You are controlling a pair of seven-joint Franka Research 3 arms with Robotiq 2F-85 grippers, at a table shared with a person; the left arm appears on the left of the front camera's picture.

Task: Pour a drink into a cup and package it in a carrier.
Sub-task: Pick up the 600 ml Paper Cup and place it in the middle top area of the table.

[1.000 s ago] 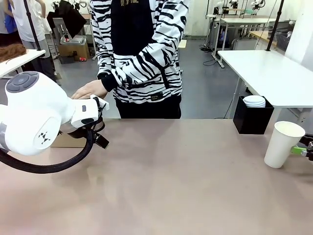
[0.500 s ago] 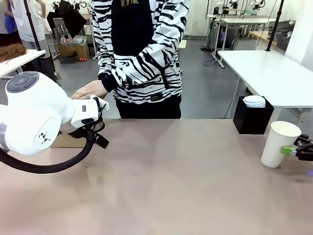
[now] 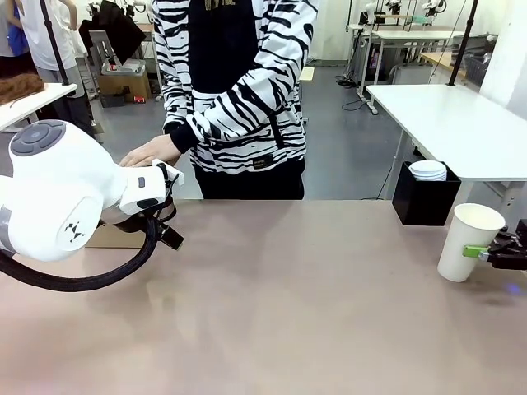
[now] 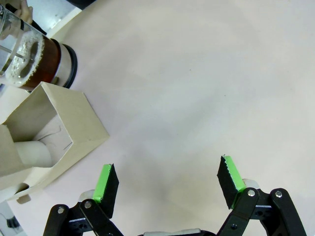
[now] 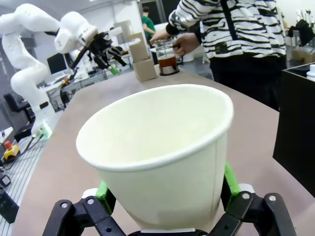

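The white paper cup stands upright at the table's right edge. My right gripper reaches in from the right and straddles it. In the right wrist view the cup sits between the green pads, which lie close to its walls; whether they press it I cannot tell. My left gripper hangs open over bare table beside the brown cardboard carrier. Behind the carrier stands the glass jug with the dark drink. A person's hand holds that jug. In the front view my left arm hides the jug.
A black bin holding white lids stands on the table at its far edge, toward the right. The person in a striped top stands at the far side, one hand stretched out to the left. A white table stands behind.
My right gripper has slid left until its fingers flank the cup, and the cup has shifted slightly left. The left arm has not moved.
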